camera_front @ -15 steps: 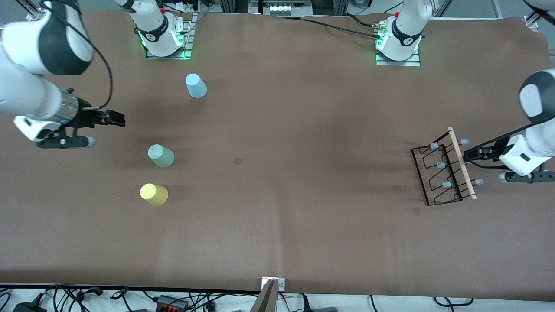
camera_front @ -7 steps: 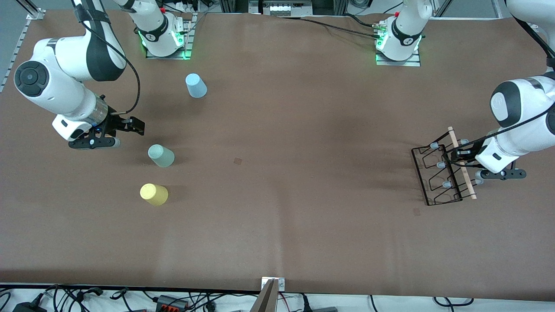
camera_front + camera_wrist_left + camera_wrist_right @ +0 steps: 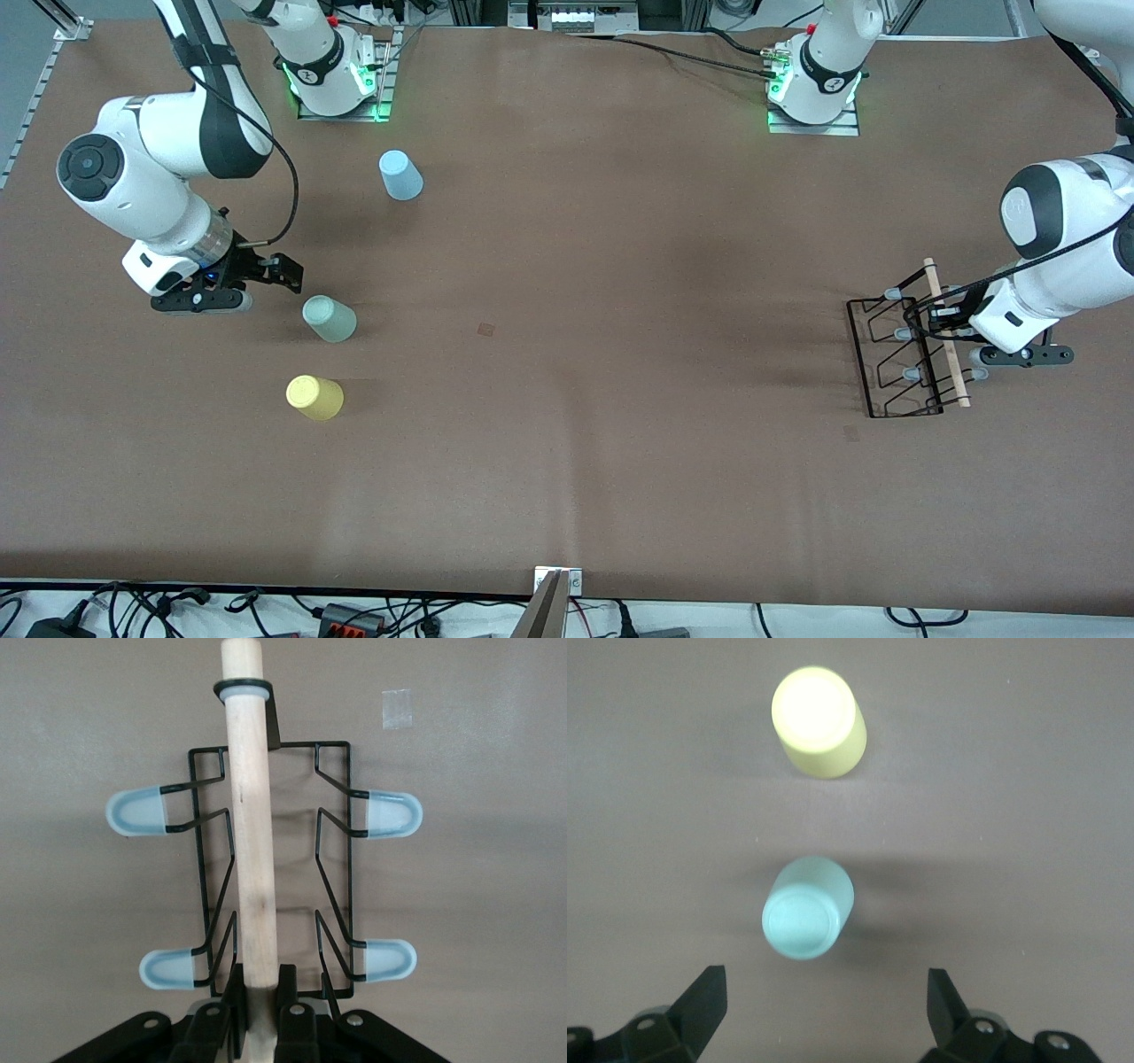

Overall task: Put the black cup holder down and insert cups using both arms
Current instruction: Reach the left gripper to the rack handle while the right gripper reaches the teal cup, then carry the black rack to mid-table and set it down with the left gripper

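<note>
Two pegs hidden; left gripper (image 3: 258, 1014) clamps black cup holder (image 3: 904, 359), still on the table; right gripper (image 3: 824, 1010) gapes, nearer mint cup (image 3: 806, 908).

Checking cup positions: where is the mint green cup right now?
The mint green cup stands toward the right arm's end, between the yellow cup and light blue cup, beside the open right gripper.

brown matte table cover (image 3: 567, 292) fills most of the front view, faintly creased, with soft shadows. grey floor (image 3: 22, 22) shows at one top corner. tangled black cables (image 3: 133, 607) on a pale strip run along the bottom edge. small tape square (image 3: 486, 330) near the middle.
</note>
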Controlling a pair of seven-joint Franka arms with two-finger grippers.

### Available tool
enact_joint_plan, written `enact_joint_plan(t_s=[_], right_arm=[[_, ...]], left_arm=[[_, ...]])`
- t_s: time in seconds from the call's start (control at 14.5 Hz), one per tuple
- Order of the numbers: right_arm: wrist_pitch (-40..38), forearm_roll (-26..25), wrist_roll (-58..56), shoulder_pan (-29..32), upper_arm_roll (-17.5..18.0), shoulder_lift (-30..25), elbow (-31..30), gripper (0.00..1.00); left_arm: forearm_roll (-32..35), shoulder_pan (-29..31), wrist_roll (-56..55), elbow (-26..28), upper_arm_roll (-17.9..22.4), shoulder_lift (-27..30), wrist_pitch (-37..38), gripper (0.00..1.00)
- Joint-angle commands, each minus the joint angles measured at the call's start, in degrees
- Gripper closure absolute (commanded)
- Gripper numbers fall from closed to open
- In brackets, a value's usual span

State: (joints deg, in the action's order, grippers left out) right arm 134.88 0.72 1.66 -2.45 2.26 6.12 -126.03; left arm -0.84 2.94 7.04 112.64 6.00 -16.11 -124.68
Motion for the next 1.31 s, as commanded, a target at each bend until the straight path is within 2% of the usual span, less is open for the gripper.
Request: enact_joint_plan(t_s=[0.0,0.07,0.21,0.34,0.48,0.55,0.69,0.89,1.24], right_arm=[[6.6,0.6,1.7,-0.5,-0.1,3.0,-1.0,0.0],[7.8,0.6,3.2,-0.6,-0.1,4.0,-1.1,0.0],[11.0,0.6,3.7,-0.7,0.0,5.2,-2.0,0.0],[12.2,0.6,3.7,-1.4,0.0,6.6,-2.6,0.0],[12.6,0.6,4.0,-1.8,0.1,7.7,-2.6,0.0],[12.6,0.6,4.0,-1.9,0.1,7.9,-2.5,0.0],[12.8,0.7,4.0,-2.3,0.4,8.0,-2.3,0.0],[15.3,0.7,4.0,-2.4,0.6,10.0,-2.4,0.0],[17.6,0.7,4.0,-2.7,0.6,12.4,-2.5,0.0]], left_arm=[[0.1,0.0,0.3,0.0,-0.5,2.5,0.9,0.99],[0.1,-0.4,0.4,-0.3,-0.8,3.3,2.2,0.99],[0.1,-0.8,-2.3,-1.5,-5.2,5.0,6.0,0.99],[0.2,-1.0,-6.4,-5.4,-10.3,5.2,11.7,0.99],[0.2,-1.4,-8.8,-7.6,-15.0,4.5,12.5,0.99],[0.1,-2.3,-10.9,-8.2,-18.7,4.1,12.5,0.99],[0.3,-6.2,-19.7,-11.3,-23.0,0.9,12.4,0.99],[0.1,-14.7,-26.5,-18.2,-23.2,-4.4,12.4,0.99],[-0.1,-28.5,-38.4,-25.4,-23.1,-11.8,10.8,0.99]])
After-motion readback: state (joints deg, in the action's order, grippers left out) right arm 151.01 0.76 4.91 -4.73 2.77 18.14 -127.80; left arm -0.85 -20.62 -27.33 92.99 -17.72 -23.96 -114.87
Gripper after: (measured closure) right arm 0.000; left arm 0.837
